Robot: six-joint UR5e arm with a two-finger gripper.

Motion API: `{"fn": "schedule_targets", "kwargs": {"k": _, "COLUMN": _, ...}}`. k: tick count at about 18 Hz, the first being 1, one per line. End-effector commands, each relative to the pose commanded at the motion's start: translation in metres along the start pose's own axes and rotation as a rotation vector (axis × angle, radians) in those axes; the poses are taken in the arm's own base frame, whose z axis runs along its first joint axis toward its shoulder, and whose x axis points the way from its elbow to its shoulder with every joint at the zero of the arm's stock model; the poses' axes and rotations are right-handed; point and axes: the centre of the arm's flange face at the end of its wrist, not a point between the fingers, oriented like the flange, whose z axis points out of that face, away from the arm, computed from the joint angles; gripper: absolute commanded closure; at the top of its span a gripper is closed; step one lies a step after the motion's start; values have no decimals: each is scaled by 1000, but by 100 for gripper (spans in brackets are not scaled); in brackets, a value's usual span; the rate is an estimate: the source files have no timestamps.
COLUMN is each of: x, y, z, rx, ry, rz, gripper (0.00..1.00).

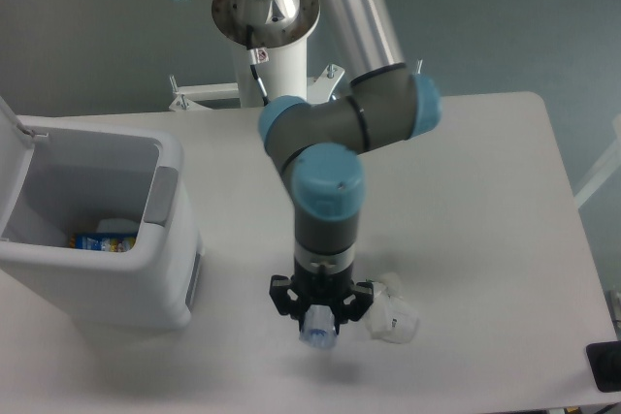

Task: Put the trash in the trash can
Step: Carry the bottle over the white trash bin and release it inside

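Bottle (317, 327): hanging cap-down in my gripper (318, 314), fingers clamping it, long axis near vertical, mostly hiding under my wrist. Trash can (173, 239) sitting well left of my hand, lid open; carrying leftward next, I judge. Counting: one bottle, one paper wad (394, 314) lying just right of gripper on table (485, 191), one can.

Open table (485, 191) lies right of the arm (335, 143); the bin (107, 269) blocks the left, paper wad (393, 317) sits just beside the gripper (318, 322).
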Motion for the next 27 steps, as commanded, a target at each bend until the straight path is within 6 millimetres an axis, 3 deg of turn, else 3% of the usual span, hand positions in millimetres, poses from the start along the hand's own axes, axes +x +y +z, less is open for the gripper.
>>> {"fn": "schedule_targets", "kwargs": {"k": 6, "x": -16, "y": -48, "z": -108, "rx": 233, "ry": 99, "rz": -92, "gripper": 66}}
{"fn": "schedule_targets", "kwargs": {"k": 9, "x": -6, "y": -80, "z": -166, "rx": 361, "ry": 170, "rz": -63, "gripper": 66}}
{"fn": "schedule_targets", "kwargs": {"k": 12, "x": 20, "y": -88, "z": -226, "rx": 461, "ry": 253, "rz": 1, "gripper": 66}}
{"fn": "schedule_targets", "kwargs": {"k": 16, "x": 68, "y": -76, "z": -295, "rx": 539, "ry": 336, "rz": 62, "gripper": 66}}
{"fn": "schedule_targets", "kwargs": {"k": 19, "x": 105, "y": -63, "z": -323, "rx": 556, "ry": 420, "rz": 83, "gripper": 66}}
{"fn": "schedule_targets", "kwargs": {"k": 20, "x": 114, "y": -59, "z": -323, "rx": 550, "ry": 429, "rz": 90, "gripper": 66}}
{"fn": "schedule_targets", "kwargs": {"k": 23, "x": 162, "y": -52, "z": -308, "rx": 512, "ry": 483, "rz": 141, "gripper": 66}}
{"fn": "schedule_targets", "kwargs": {"k": 27, "x": 199, "y": -43, "z": -293, "rx": 473, "ry": 527, "rz": 176, "gripper": 66}}
